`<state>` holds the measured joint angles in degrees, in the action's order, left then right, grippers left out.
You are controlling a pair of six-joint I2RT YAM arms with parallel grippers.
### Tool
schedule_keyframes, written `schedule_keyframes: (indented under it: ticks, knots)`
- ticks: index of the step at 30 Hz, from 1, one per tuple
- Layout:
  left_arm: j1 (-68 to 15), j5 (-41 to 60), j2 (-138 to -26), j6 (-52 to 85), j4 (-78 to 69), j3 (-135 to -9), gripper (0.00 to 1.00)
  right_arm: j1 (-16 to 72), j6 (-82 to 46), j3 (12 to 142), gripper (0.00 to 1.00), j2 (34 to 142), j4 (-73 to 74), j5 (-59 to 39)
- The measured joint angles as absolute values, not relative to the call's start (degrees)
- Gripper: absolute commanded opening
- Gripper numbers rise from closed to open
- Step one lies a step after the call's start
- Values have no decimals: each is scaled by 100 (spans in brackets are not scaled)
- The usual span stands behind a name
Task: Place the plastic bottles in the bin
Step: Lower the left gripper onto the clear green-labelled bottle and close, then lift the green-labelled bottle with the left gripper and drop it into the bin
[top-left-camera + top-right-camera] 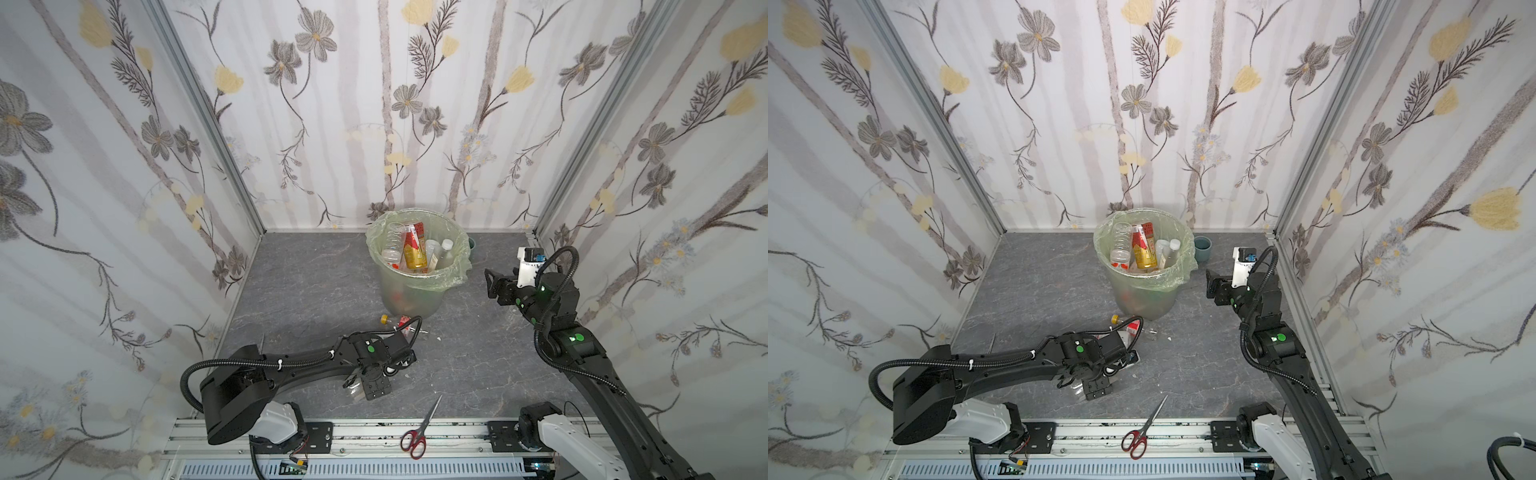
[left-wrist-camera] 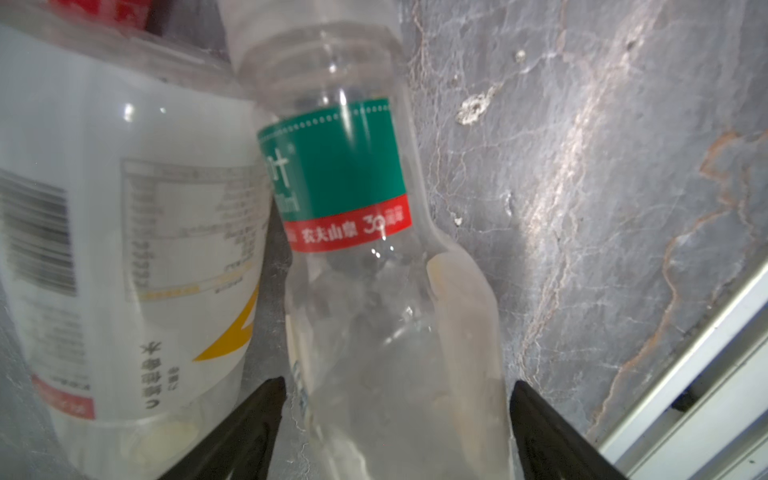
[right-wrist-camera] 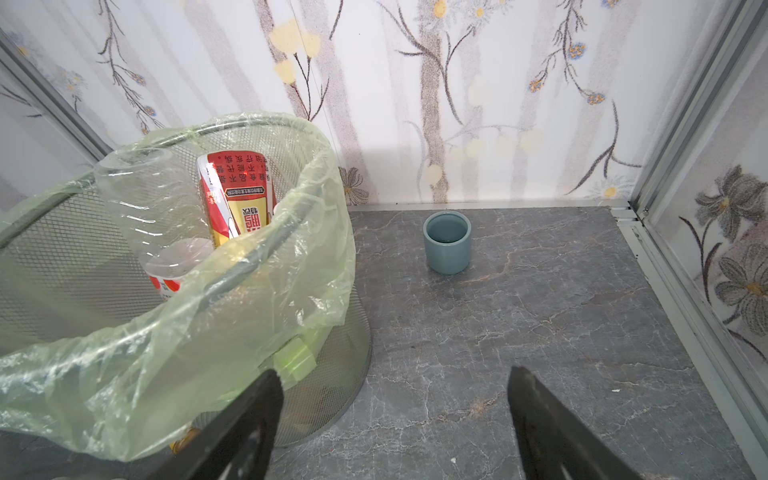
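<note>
Clear green-labelled bottle [image 2: 353, 166] sits btwn spread left fingers [image 2: 249, 436], base cut off; right fingers [image 3: 552, 436] spread, empty.

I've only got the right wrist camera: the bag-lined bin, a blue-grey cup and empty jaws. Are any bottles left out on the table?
Observer: Yes. A clear plastic bottle with a green-and-red label lies on the grey stone-patterned table, between the open jaws of the left gripper.
Operator: Anything next to it?
Observer: A second clear bottle with a white barcode label lies close beside it.
Operator: And near the bin?
Observer: A yellow-capped bottle lies on the table by the front of the round bin lined with a pale green bag.
</note>
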<state>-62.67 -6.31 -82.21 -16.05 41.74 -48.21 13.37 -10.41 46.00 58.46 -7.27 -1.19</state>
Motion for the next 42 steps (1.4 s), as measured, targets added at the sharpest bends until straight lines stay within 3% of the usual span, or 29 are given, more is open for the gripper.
schedule_keyframes:
  ticks: [12,18,30,42]
  knots:
    - [-6272,-425,-8346,-1500,3979,-4735,85,1293,-1039,4600,86,5806,-711,-141]
    - [-6276,-456,-8438,-1476,3907,-4722,72,1273,-1037,4595,86,5774,-711,-141]
    - [-6276,-646,-8160,-1433,3881,-4740,59,1236,-1037,4569,86,5736,-711,-139]
    - [-6278,-722,-7282,-1350,3743,-5336,59,1236,-1039,4569,86,5721,-711,-134]
